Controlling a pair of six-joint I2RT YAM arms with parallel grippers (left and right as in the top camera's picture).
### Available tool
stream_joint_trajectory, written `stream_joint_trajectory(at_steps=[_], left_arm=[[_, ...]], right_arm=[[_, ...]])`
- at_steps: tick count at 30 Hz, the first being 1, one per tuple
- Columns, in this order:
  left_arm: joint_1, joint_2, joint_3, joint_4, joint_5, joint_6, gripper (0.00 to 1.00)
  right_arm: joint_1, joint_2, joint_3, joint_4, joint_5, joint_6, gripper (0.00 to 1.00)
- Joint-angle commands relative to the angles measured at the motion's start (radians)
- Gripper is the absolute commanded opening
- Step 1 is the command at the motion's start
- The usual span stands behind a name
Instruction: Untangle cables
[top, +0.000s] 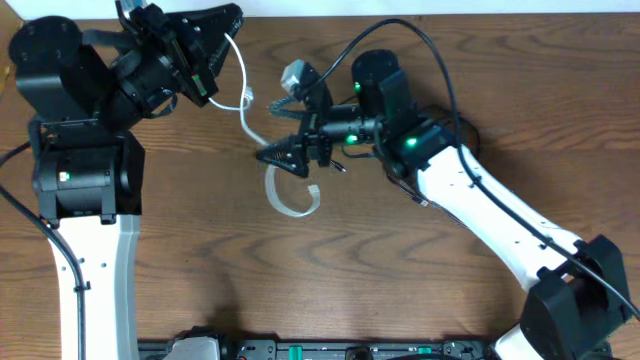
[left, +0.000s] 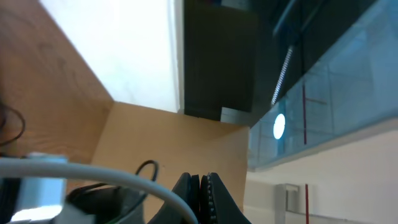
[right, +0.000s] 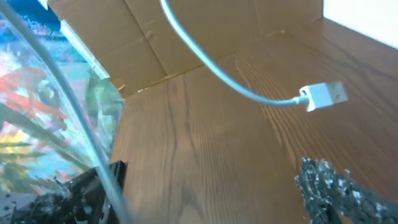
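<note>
A white cable (top: 243, 75) hangs from my left gripper (top: 228, 22) at the top left, which is raised above the table. It runs down past a white plug (top: 247, 97) to a flat loop (top: 290, 203) hanging above the wood. In the left wrist view the jaws (left: 200, 193) are pressed together and the white cable (left: 93, 171) curves in to them. My right gripper (top: 268, 156) is beside the cable above the loop. Its fingers (right: 211, 193) are wide apart, with one strand (right: 81, 124) against the left finger and the plug (right: 323, 94) hanging ahead. Black cords lie on the table by the right arm.
The wooden table (top: 380, 260) runs to a white wall edge at the back. A cardboard wall (right: 155, 37) stands behind the table. Thick black arm cords (top: 420, 40) arch over the right arm. The left arm's base (top: 85, 180) stands at the left.
</note>
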Motion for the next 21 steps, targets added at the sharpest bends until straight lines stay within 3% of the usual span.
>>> stream_joint_trajectory(at_steps=[1,2,3,4,6,7,11,17,21], left_arm=[[-0.002,-0.002,0.010,0.038,0.016,-0.031,0.08],[-0.002,-0.002,0.010,0.047,0.015,-0.031,0.08],[-0.002,-0.002,0.010,0.051,0.015,-0.031,0.08],[-0.002,-0.002,0.010,0.051,0.015,-0.031,0.08],[-0.002,-0.002,0.010,0.050,0.015,-0.028,0.08],[-0.002,-0.002,0.010,0.046,0.015,-0.021,0.08],[-0.002,-0.002,0.010,0.046,0.014,0.083,0.08],[-0.002,-0.002,0.009,0.001,0.015,0.452,0.08],[-0.002,-0.002,0.010,-0.086,-0.008,0.605,0.08]], right_arm=[[0.029,0.035,0.005,0.042,0.011,-0.007,0.91],[0.035,0.038,0.005,0.050,0.020,-0.006,0.86],[0.039,0.041,0.005,0.050,0.044,-0.006,0.75],[0.040,0.042,0.005,0.048,0.068,-0.006,0.57],[0.040,0.042,0.005,0.040,0.117,0.021,0.13],[0.037,0.042,0.005,0.035,0.151,0.056,0.01],[0.011,0.042,0.005,-0.016,0.243,0.174,0.01],[-0.048,-0.002,0.006,-0.189,0.309,0.189,0.02],[-0.098,-0.101,0.006,-0.323,0.434,0.188,0.02]])
